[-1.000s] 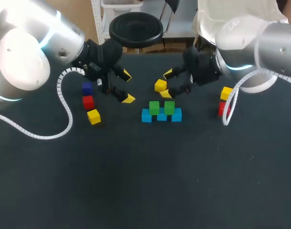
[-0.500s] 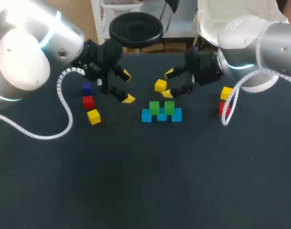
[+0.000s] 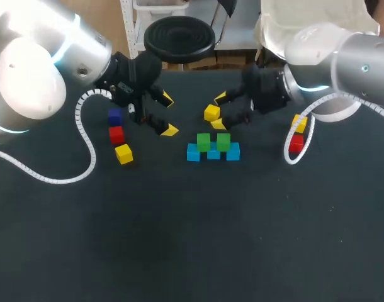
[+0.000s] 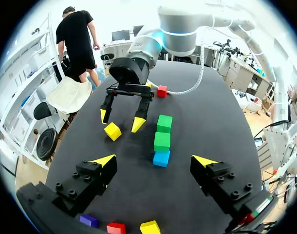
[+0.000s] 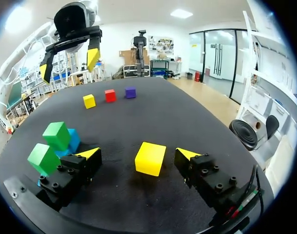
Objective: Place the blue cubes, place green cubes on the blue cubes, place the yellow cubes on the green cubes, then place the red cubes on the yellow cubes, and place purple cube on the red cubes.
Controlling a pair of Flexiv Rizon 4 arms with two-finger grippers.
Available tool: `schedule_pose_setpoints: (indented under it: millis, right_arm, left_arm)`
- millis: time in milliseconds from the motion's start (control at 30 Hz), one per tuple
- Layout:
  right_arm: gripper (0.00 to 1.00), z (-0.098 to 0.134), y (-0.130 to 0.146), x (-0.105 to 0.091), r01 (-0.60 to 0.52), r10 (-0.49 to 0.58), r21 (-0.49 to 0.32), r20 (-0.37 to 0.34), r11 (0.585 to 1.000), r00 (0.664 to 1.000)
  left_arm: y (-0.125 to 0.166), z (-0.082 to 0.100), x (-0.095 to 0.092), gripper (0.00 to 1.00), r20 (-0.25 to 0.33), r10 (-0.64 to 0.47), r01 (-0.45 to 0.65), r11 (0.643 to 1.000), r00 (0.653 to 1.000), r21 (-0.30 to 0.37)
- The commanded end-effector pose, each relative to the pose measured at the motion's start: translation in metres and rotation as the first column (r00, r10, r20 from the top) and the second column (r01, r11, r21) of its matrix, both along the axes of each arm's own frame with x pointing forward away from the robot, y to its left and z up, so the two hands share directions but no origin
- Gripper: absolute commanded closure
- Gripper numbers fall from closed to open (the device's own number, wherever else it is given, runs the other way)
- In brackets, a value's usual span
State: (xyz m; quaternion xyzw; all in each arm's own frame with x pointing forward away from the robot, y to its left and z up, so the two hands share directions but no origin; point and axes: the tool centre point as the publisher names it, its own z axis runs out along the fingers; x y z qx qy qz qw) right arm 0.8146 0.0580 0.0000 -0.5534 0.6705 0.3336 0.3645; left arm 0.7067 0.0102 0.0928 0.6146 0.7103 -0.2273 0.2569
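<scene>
Right jaws open, nudged nearer yellow cube (image 3: 211,112).

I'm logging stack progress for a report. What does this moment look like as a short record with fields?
base: three blue cubes in a row
second layer: two green cubes on the blue ones
right hand: open, yellow cube on the table between its fingers, not gripped
left hand: open, empty
near left arm: purple cube, red cube, second yellow cube
near right arm: third yellow cube, second red cube
</scene>
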Motion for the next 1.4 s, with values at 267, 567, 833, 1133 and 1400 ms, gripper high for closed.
schedule_pose_setpoints:
  millis: [267,567,833,1133,1400]
  right_arm:
    - [0.6,-0.005,0.002,0.005,-0.007,0.007,0.009,-0.017,1.0,1.0]
    - [1.0,-0.001,-0.001,0.003,-0.011,0.011,0.009,-0.009,1.0,1.0]
    - [1.0,0.0,-0.009,0.003,-0.031,0.031,0.021,0.004,0.999,1.0]
    - [1.0,0.033,-0.015,-0.008,-0.074,0.072,0.036,0.049,0.997,0.996]
    - [1.0,0.056,-0.007,-0.025,-0.082,0.081,0.022,0.071,0.996,0.994]
  left_arm:
    - [0.001,-0.001,-0.001,0.0,0.004,-0.002,0.002,1.0,1.0,-0.006]
    - [0.001,-0.001,-0.001,0.0,0.004,-0.002,0.002,1.0,1.0,-0.006]
    - [0.001,-0.001,-0.001,0.0,0.004,-0.002,0.002,1.0,1.0,-0.006]
    - [0.001,-0.001,-0.001,0.0,0.004,-0.002,0.002,1.0,1.0,-0.006]
    - [0.001,-0.001,-0.001,0.0,0.004,-0.002,0.002,1.0,1.0,-0.006]
